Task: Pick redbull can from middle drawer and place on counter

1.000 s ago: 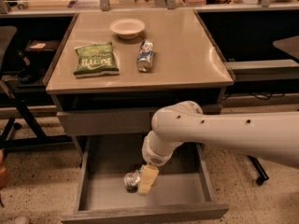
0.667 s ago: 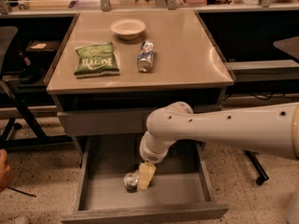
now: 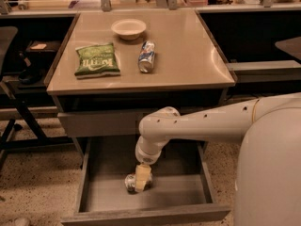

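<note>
Hand [image 3: 142, 177] is down inside the open drawer [image 3: 178, 194], near the middle of its floor, right at the silver can [image 3: 130, 182]. Apart or clamped: cannot tell. The can lies on its side on the drawer floor. Above the drawer, the surface [image 3: 188, 55] carries a blue can [image 3: 146, 56], a green bag [image 3: 97, 60] and a bowl [image 3: 128, 28].

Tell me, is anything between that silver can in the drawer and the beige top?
Yes, the robot's arm. The gripper is right at the slim silvery can in the open grey drawer. The glossy beige counter holds a white bowl, green bag and blue-and-silver can left of centre; its right side is bare.
</note>
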